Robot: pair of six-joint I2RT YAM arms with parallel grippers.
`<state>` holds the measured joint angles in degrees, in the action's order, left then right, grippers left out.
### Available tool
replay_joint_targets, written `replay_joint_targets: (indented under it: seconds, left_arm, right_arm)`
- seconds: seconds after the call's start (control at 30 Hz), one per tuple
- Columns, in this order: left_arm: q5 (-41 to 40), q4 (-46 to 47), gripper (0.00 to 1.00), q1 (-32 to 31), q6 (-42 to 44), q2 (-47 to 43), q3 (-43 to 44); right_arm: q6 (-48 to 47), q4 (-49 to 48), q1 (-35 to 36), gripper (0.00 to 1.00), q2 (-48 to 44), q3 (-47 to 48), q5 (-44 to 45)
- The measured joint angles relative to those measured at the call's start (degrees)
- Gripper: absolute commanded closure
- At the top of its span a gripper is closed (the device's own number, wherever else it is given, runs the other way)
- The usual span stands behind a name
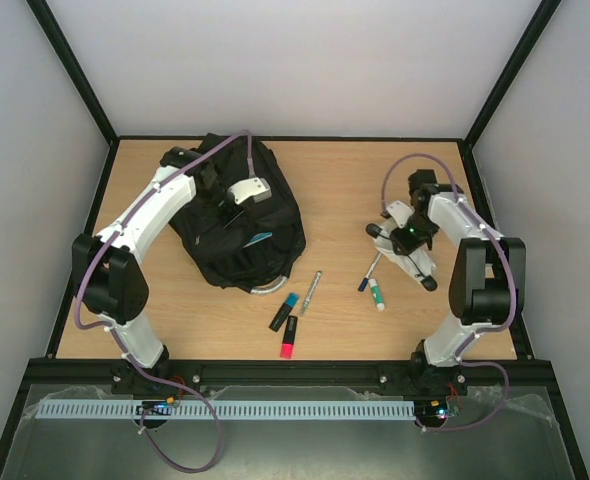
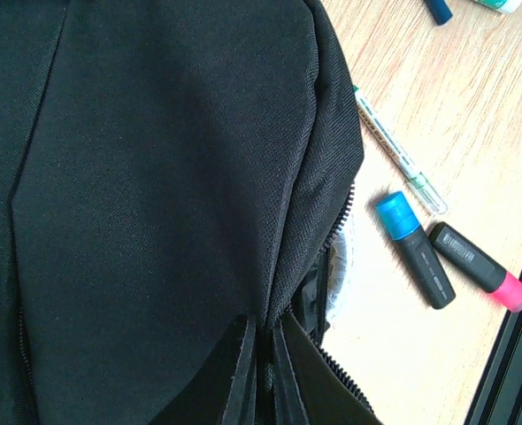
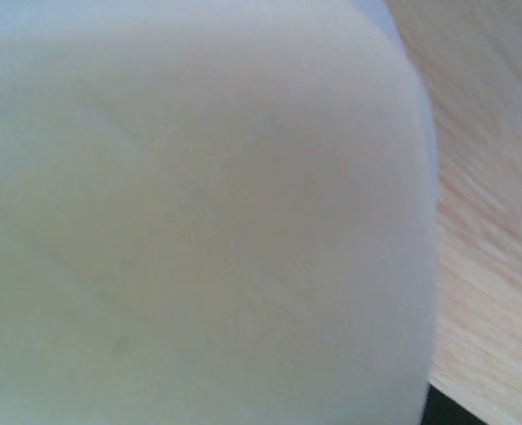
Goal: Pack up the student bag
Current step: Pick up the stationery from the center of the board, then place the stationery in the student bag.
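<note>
Wooden tabletop [image 1: 335,180]: left pincer [image 2: 263,354] clamps large black fabric student bag [image 2: 155,177]; right pincer [image 1: 380,240], we cannot tell; slim dark-tipped pen [image 1: 369,273] probably next.

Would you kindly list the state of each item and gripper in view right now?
student bag: lying flat, zip open.
left gripper: shut on bag's edge.
right gripper: unclear; wrist view blurred white.
blue highlighter: capped, lying loose.
pink highlighter: capped, lying loose.
clear pen: lying loose.
green-capped marker: lying loose.
blue-capped pen: lying loose.
</note>
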<state>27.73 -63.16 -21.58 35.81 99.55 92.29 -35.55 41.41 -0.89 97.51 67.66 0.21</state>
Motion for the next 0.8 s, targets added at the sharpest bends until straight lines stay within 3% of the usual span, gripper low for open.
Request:
replay_joint_targets:
  seconds: [0.63, 0.8]
  left_arm:
    - [-0.26, -1.7, 0.92, 0.0, 0.11, 2.21, 4.31]
    - [0.66, -2.32, 0.92, 0.0, 0.22, 4.28, 7.58]
  right_arm:
    - [-7.45, 3.5, 41.2, 0.75, -6.21, 15.19, 0.46]
    - [-11.23, 1.73, 48.09, 0.75, -4.24, 15.58, 1.44]
